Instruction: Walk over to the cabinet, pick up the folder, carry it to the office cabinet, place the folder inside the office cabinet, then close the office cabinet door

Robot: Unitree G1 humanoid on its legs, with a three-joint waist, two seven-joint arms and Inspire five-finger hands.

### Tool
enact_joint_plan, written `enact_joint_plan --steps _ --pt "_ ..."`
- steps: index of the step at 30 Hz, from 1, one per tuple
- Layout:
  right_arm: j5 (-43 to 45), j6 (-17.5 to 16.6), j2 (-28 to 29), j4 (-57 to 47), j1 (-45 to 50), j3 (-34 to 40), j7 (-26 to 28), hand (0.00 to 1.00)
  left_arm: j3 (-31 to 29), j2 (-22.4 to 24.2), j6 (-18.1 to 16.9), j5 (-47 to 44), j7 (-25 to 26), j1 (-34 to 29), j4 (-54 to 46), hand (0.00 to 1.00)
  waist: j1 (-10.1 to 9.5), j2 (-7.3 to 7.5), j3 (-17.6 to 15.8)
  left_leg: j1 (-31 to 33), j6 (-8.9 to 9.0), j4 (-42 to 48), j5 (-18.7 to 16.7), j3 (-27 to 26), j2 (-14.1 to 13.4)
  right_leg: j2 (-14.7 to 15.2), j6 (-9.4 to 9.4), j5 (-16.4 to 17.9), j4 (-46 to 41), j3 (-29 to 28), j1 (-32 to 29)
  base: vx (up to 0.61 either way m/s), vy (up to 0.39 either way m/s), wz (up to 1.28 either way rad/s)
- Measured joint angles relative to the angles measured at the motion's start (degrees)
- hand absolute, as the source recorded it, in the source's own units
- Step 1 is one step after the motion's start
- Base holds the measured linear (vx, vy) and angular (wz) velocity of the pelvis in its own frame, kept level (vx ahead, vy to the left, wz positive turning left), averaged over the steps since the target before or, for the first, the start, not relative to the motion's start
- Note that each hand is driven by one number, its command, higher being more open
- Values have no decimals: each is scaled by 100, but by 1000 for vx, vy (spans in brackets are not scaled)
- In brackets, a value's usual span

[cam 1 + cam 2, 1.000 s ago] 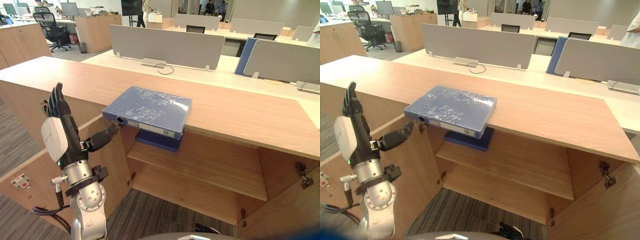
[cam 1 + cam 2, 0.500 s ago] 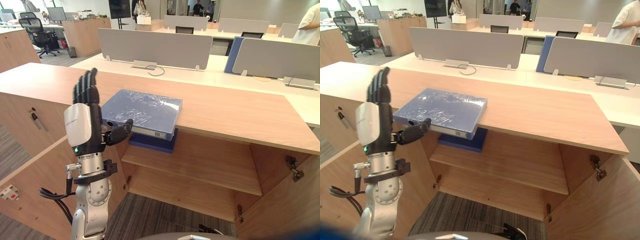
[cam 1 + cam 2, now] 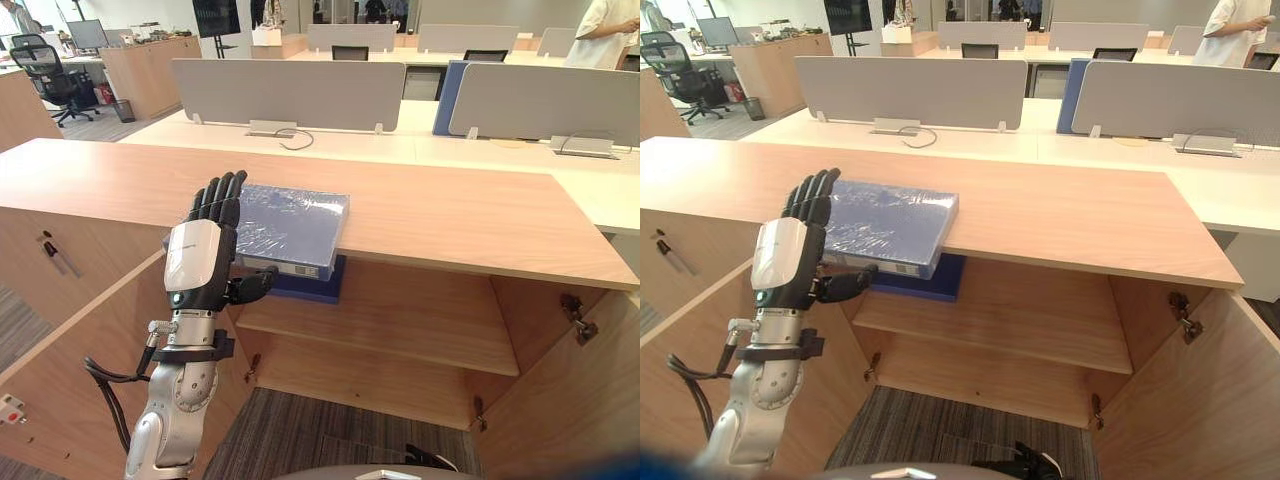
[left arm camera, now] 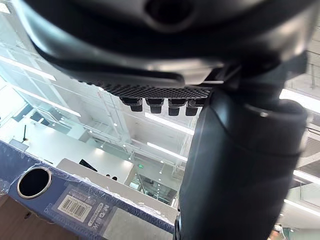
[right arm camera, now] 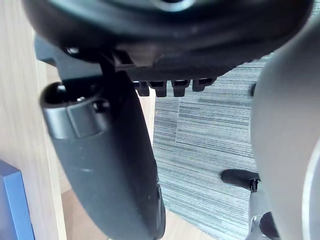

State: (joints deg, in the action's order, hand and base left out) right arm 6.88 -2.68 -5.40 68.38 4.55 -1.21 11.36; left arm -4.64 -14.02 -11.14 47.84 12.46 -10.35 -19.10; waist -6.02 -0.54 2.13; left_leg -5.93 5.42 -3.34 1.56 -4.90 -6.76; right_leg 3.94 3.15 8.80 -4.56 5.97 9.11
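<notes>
Left eye view has the blue folder (image 3: 295,222) lying flat on the cabinet's tabletop (image 3: 450,215), with its spine poking out over the open cabinet. The left hand (image 3: 205,255) is up right at that spine, fingers straight, thumb out below it, grasping nothing. Can't tell if it's touching. The right hand (image 5: 175,35) looks relaxed too, over grey carpet (image 5: 210,130). Another blue folder (image 3: 310,287) sits on the shelf underneath.

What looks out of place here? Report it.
The blue folder lies askew on the cabinet top, its spine end jutting past the front edge over the open shelves. Nothing else stands out.
</notes>
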Motion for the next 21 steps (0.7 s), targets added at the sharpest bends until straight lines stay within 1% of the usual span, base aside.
enact_joint_plan --steps 9,12,15,19,21 --pt "-1 -5 -43 5 -7 0 0 100 147 -153 -4 -1 -42 2 373 100 8 -56 7 -75 0 -34 0 -98 -3 -10 -4 -2 -29 -119 -16 -15 13 -6" --pt "-5 -2 -79 0 -31 -18 1 100 230 -343 -46 -2 -50 91 753 100 29 -108 4 -195 -4 -163 39 -135 -2 -20 -5 -2 -32 -135 5 -9 14 -5" --pt "-4 4 -110 -6 -62 -59 0 100 355 -516 -29 -2 -78 274 1329 100 42 -112 -26 -189 -6 -163 42 -141 -1 -18 -5 -2 -32 -138 -5 -3 5 -1" --pt "-4 6 -129 -6 -127 -221 -1 100 438 -631 -4 0 -109 354 1560 100 64 -97 -105 -192 -5 -166 42 -154 0 -21 -6 -1 -28 -146 -8 0 0 0" --pt "-6 12 -127 -5 -138 -225 -1 100 458 -650 17 -1 -110 522 1759 100 63 -87 -121 -195 -4 -168 43 -162 0 -21 -6 -2 -25 -153 -8 0 0 0"
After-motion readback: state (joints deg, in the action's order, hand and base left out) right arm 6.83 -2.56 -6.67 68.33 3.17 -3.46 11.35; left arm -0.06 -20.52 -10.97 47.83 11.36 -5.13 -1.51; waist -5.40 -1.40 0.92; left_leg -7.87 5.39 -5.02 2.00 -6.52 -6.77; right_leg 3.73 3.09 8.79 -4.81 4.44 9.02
